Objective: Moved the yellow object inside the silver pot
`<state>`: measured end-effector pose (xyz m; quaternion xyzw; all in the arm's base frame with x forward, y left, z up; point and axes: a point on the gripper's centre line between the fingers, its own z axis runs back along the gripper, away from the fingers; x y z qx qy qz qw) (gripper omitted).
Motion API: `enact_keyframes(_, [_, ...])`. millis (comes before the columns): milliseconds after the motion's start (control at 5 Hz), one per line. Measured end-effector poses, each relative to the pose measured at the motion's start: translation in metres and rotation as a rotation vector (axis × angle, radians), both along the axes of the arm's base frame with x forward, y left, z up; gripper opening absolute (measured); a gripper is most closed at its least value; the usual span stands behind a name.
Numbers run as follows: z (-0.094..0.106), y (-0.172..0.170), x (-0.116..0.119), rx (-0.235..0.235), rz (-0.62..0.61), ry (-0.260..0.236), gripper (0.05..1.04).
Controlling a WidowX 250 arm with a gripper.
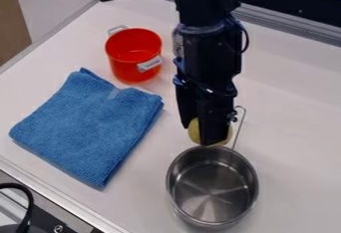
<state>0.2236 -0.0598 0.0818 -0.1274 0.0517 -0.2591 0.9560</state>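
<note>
We see the gripper (213, 138) clamped on the yellow object (194, 131) (closed only to its width) near the silver pot (245, 184), presumably for dropping inside

Shiny metal pot (212, 189), glossy red plastic pot (125, 68), fuzzy blue cloth (90, 122).

Bright, soft light spreads over the white tabletop (293, 127), seemingly from overhead, though its source is hard to tell. Pale streaks of glare fan across the bottom of the silver pot (212, 192); faint shadow edges the blue cloth (86, 122), and the black arm (210, 53) sinks into deep darkness
</note>
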Motion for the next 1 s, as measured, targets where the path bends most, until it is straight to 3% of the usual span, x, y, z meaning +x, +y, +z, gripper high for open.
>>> enact_keyframes(200, [-0.0002,0.0005,0.0015,-0.005,-0.020,-0.016,0.657])
enact_keyframes(400, [-0.0003,0.0034,-0.0013,0.042,-0.047,0.002,0.938])
enact_keyframes(600, [-0.0029,0.0010,-0.0034,0.028,-0.057,0.056,1.002])
enact_keyframes(800, [-0.0051,-0.0001,0.0002,0.004,-0.008,0.031,0.999])
enact_keyframes(1000, [-0.0037,0.0021,-0.0010,0.012,0.109,-0.056,0.999])
